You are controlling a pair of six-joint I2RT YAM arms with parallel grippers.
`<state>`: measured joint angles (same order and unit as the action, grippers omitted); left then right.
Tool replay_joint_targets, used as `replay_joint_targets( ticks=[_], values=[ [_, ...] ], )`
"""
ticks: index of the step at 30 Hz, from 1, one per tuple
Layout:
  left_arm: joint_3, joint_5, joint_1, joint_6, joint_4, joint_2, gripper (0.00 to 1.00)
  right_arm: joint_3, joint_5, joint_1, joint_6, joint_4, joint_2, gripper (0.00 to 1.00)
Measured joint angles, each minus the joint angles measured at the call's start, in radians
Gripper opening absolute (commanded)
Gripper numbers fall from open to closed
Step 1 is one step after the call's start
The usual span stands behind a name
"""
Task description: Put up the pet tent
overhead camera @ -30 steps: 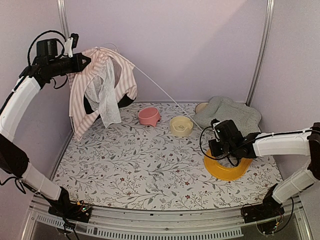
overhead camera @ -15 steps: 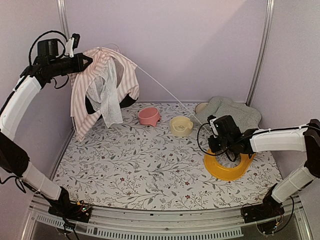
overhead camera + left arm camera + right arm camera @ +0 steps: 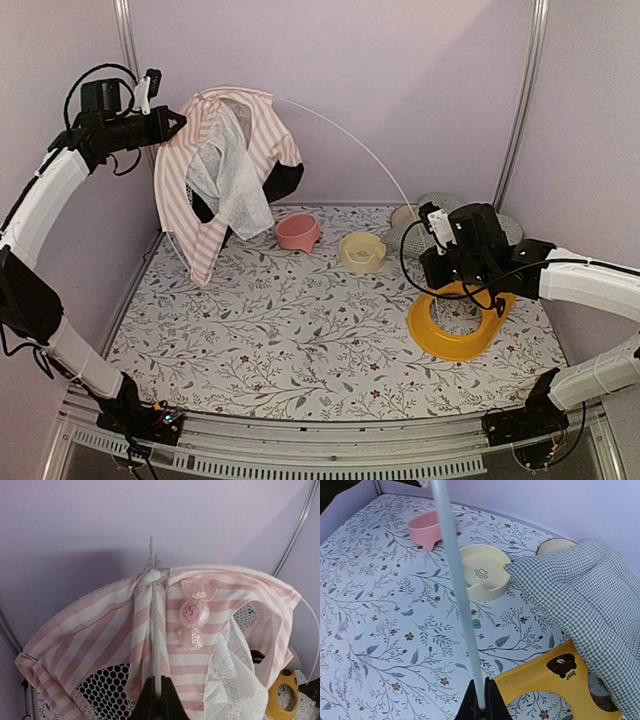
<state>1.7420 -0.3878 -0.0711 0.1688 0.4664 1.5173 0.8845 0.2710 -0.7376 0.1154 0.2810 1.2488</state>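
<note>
1. The right gripper [image 3: 480, 707], just above the far left rim of the yellow ring [image 3: 455, 335], now has its fingers pinched tight on the thin white pole [image 3: 455, 590]. A second ago they stood open, lower over the ring.
2. The pole ran almost straight then. Now it bows in a high arch from that grip up to the pet tent [image 3: 225, 165].
3. The tent hangs well to the left of the ring and farther back, clear of the floor and a little higher than before. The left gripper [image 3: 157, 700] is clamped on a pole at the tent's striped front, below its peak.
4. Likely meaning: the frame is starting to take tension, but the fabric is limp and not yet standing.
5. Writing: the ring carries a dark bear-head mark with tiny upside-down lettering, perhaps "Bear". The cream bowl [image 3: 482, 572], beyond the ring's left side, has a stamped paw print. The tent's pink candy-shaped badge [image 3: 194, 612] shows no readable words.
</note>
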Motion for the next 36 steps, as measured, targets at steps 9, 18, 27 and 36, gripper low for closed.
replay_joint_targets(
  ticks=[9,18,27,36],
  values=[
    [-0.023,0.002,0.003,-0.007,-0.021,0.028,0.29,0.066,-0.045,-0.275,0.060,0.071,-0.048,0.00],
    [-0.144,0.062,-0.012,-0.029,-0.042,-0.024,0.47,0.064,-0.064,-0.396,0.248,0.101,0.009,0.00],
    [-0.285,0.162,-0.072,-0.023,-0.086,-0.214,0.60,0.060,-0.047,-0.413,0.367,0.100,0.056,0.00],
    [-0.404,0.256,-0.081,0.018,-0.156,-0.311,0.72,0.060,-0.040,-0.414,0.381,0.092,0.056,0.00]
  ],
)
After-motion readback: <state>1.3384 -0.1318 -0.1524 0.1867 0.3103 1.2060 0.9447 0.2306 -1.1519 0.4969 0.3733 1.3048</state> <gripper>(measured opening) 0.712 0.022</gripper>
